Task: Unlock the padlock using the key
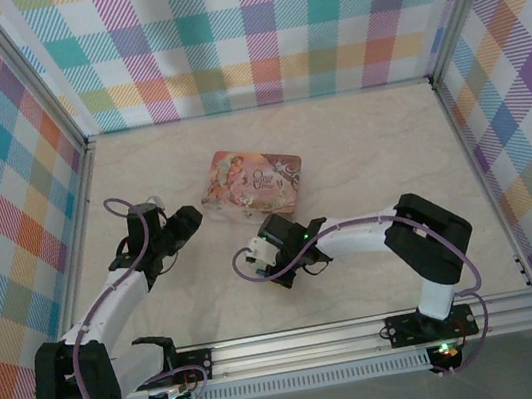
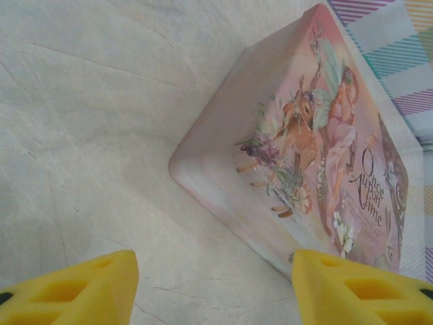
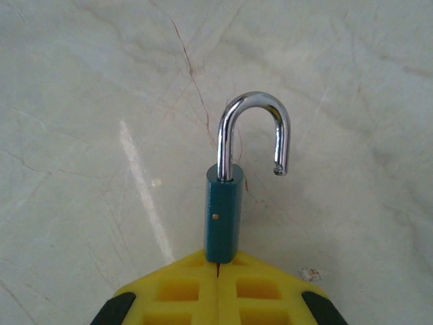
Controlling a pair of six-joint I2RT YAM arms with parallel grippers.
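My right gripper [image 3: 218,261] is shut on the key in the lower end of the padlock [image 3: 223,213], a small teal body held upright over the pale marbled table. Its silvery shackle [image 3: 254,132] is sprung: one leg stays in the body and the free end hangs clear to the right. In the top view the right gripper [image 1: 257,256] sits near the table's middle, just in front of the tin. My left gripper [image 2: 214,271] stands open with bare table between its yellow fingers [image 2: 95,288], the right finger beside the tin's near edge. The key is mostly hidden between the right gripper's fingers.
A pink illustrated tin [image 1: 251,183] lies closed behind both grippers; in the left wrist view the tin [image 2: 318,149] shows its near corner. Checked walls [image 1: 259,28] enclose the table on three sides. A metal rail [image 1: 368,330] runs along the near edge.
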